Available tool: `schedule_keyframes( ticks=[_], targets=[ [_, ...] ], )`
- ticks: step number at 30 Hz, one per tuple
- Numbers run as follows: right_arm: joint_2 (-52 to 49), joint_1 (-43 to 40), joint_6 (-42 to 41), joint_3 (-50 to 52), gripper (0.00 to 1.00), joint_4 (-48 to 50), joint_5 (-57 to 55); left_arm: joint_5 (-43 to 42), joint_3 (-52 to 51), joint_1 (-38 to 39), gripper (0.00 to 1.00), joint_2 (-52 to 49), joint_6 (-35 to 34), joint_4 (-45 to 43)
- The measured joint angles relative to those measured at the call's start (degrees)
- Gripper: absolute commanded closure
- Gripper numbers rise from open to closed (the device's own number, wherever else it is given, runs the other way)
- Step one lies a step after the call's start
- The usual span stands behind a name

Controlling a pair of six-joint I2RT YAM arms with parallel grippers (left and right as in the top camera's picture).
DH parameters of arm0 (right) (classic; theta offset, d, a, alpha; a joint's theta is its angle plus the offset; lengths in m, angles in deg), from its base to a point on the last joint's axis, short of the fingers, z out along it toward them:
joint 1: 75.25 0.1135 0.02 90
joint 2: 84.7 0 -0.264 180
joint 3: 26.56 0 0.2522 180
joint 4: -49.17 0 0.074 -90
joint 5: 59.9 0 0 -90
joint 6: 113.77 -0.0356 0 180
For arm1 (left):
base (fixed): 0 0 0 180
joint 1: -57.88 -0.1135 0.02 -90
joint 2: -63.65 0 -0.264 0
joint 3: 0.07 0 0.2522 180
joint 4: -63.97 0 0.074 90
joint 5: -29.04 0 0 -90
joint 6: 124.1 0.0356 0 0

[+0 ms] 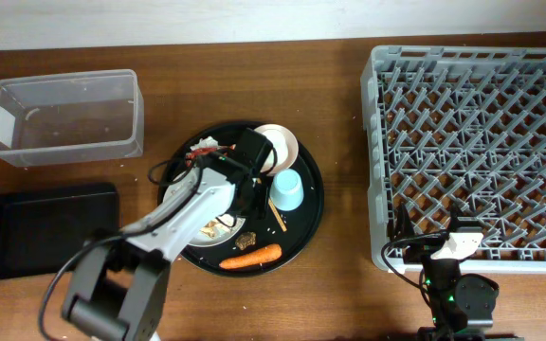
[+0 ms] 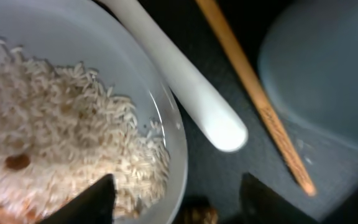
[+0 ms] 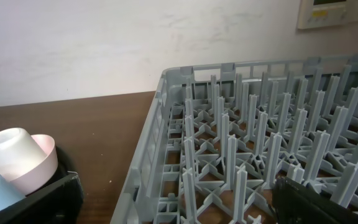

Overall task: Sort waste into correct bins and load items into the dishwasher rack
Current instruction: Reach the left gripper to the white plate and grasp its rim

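The pale plate [image 2: 174,146] with white rice and brown scraps [image 2: 61,137] lies on the round black tray [image 1: 306,223]. My left gripper [image 2: 179,202] is open, with one finger over the rice and one outside the plate's rim. It shows over the tray in the overhead view [image 1: 246,194]. The white fork's handle [image 2: 185,93], a chopstick [image 2: 253,93] and the light blue cup [image 2: 322,68] lie beside the plate. The carrot [image 1: 251,256], the wrapper [image 1: 204,150] and the pinkish bowl [image 1: 287,142] holding the cream cup [image 3: 11,152] are on the tray. My right gripper [image 3: 179,205] is open and empty at the grey rack's [image 1: 477,152] front-left corner.
The clear tub [image 1: 64,118] stands at the back left, and the shallow black tray [image 1: 50,227] lies in front of it. Bare brown table runs between the round tray and the rack.
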Motion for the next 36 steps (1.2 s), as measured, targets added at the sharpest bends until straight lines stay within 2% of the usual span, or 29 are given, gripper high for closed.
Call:
schedule_keyframes(
  ticks=[2,6,17,21,25,27,29,32,36],
  targets=[
    [0.0,0.0,0.0,0.0,0.01,0.0,0.0,0.6,0.0,0.0,0.44,-2.3,-0.5,-1.3],
    [0.0,0.0,0.0,0.0,0.01,0.0,0.0,2.7,0.0,0.0,0.54,-4.0,-0.9,-2.0],
    [0.0,0.0,0.0,0.0,0.02,0.0,0.0,10.6,0.1,5.3,0.53,-5.7,-0.9,-2.8],
    [0.0,0.0,0.0,0.0,0.01,0.0,0.0,12.0,0.1,5.3,0.67,-5.7,-0.9,-2.8],
    [0.0,0.0,0.0,0.0,0.01,0.0,0.0,12.0,0.1,5.3,0.7,-5.7,-1.1,-3.6],
    [0.0,0.0,0.0,0.0,0.02,0.0,0.0,12.0,-0.2,5.3,0.81,-5.7,-1.1,-4.5],
    [0.0,0.0,0.0,0.0,0.01,0.0,0.0,11.9,-0.8,5.3,0.85,-5.7,-1.2,-4.5],
    [0.0,0.0,0.0,0.0,0.01,0.0,0.0,11.9,-1.0,5.3,0.99,-5.7,-1.2,-4.8],
    [0.0,0.0,0.0,0.0,0.01,0.0,0.0,12.9,-1.0,5.5,0.99,-5.6,-1.3,-4.5]
  ],
)
